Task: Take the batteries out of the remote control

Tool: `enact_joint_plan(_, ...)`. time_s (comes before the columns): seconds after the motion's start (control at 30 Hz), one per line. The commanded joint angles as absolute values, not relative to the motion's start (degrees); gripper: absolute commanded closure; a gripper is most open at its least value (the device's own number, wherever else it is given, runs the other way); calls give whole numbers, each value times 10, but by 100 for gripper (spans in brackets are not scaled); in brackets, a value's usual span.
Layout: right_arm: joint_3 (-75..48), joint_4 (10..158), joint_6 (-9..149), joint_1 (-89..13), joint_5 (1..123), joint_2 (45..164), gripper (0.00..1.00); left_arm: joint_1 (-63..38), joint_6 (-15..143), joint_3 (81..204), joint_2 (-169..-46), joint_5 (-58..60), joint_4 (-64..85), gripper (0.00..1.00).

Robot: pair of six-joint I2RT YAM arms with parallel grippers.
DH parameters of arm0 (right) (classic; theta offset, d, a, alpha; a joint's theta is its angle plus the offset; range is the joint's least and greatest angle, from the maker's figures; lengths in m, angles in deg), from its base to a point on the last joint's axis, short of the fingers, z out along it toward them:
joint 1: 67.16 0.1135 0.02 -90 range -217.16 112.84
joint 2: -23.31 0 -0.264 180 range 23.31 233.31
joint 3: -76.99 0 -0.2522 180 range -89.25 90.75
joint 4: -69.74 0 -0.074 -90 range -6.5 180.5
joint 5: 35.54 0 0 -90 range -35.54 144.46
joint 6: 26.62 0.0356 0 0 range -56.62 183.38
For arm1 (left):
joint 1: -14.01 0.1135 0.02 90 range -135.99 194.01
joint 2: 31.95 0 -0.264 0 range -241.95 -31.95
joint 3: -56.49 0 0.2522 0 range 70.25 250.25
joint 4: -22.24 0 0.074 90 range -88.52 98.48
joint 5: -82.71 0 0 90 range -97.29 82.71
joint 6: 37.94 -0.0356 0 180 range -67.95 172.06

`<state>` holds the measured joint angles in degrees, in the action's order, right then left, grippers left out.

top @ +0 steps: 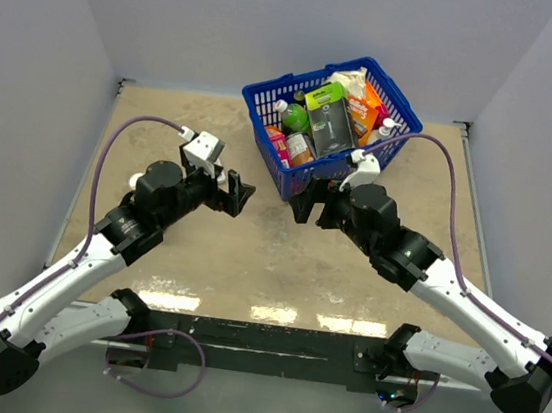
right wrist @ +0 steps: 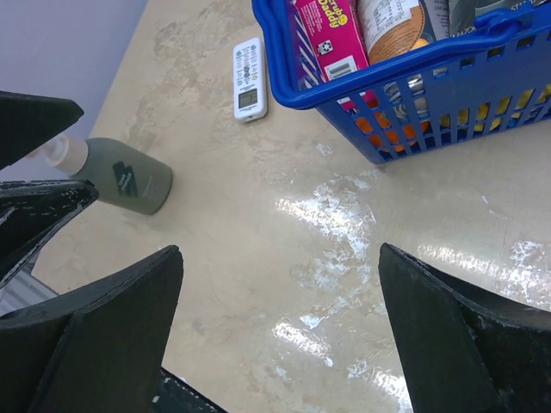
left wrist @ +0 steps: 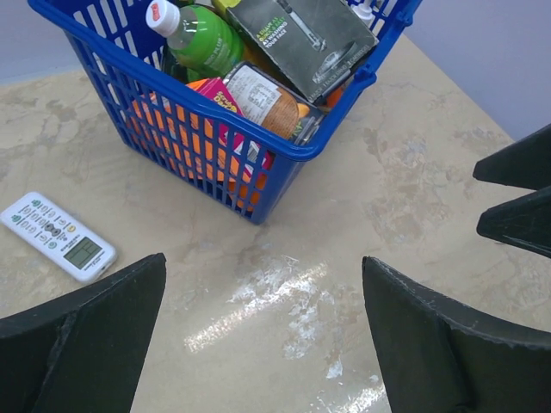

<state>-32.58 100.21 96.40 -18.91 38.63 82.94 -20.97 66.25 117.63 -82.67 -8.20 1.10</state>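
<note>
Both my claws hung above the table (top: 249, 264) with nothing in them. My left gripper (top: 240, 194) had its jaws spread wide, and through its wrist camera I saw only bare marbled tabletop between the two black fingers (left wrist: 95, 335). My right gripper (top: 308, 210) was just as wide apart, its fingers (right wrist: 456, 327) framing a glossy patch of the same surface. The two claws faced each other in front of the blue basket (top: 263, 150), close together but not touching. The remote control (left wrist: 58, 237) lay flat on the table to the left of the basket, near its corner and apart from it, well clear of both claws. It was white, with its buttons and small display turned upward, so its underside was hidden from me. From my right wrist I saw the same remote just beyond the basket's rim. The basket was crammed with goods: a green bottle (left wrist: 202, 39) with a white cap, a dark box (left wrist: 301, 34) lying on top, and a pink carton (right wrist: 323, 39) against the near wall. A grey-green bottle (right wrist: 125, 176) seemed to stand upright on the table close to my left claw's fingers, though that edge of the view was partly blocked.
</note>
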Motion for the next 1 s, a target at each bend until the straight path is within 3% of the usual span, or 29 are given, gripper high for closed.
enact_joint_plan(0.0,-314,978,965,-189,364,813,2,-207,671,1191,-818,-127,25,0)
enact_joint_plan(0.3,-348,967,956,-189,346,764,1,-207,716,1210,-836,-256,-12,0)
enact_joint_plan(0.43,-351,973,943,-189,336,746,2,-195,766,1283,-930,-348,-120,0)
enact_joint_plan(0.63,-381,933,921,-189,415,693,5,-121,848,1377,-1059,-348,-193,1)
enact_joint_plan(0.83,-418,903,883,-189,446,625,7,-56,868,1438,-1184,-326,-183,18)
enact_joint_plan(0.97,-416,924,869,-189,425,604,7,-55,869,1501,-1269,-352,-208,21)
